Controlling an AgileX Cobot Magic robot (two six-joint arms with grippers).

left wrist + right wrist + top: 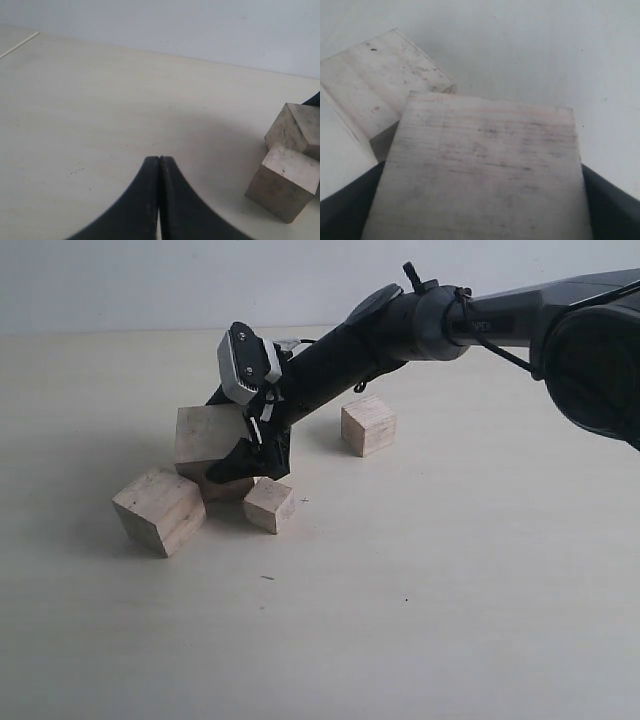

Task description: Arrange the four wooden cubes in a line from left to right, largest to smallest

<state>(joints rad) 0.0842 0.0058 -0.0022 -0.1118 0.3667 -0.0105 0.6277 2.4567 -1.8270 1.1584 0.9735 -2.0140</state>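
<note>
1. While the large pale wooden cube (pixel 205 435) is clamped between the black fingers of the right gripper (pixel 238 448), left of centre, it is judged bound for the row's left end.
2. A similar big wooden cube (pixel 160 510) lies just near-left and the smallest wooden cube (pixel 268 503) just near-right. Both should be cleared before lowering.
3. Which big cube is larger cannot be told.
4. The held cube should be set flat on the pale table (pixel 450 590) before release.
5. The left gripper (pixel 159 200) is closed on nothing, over bare table.
</note>
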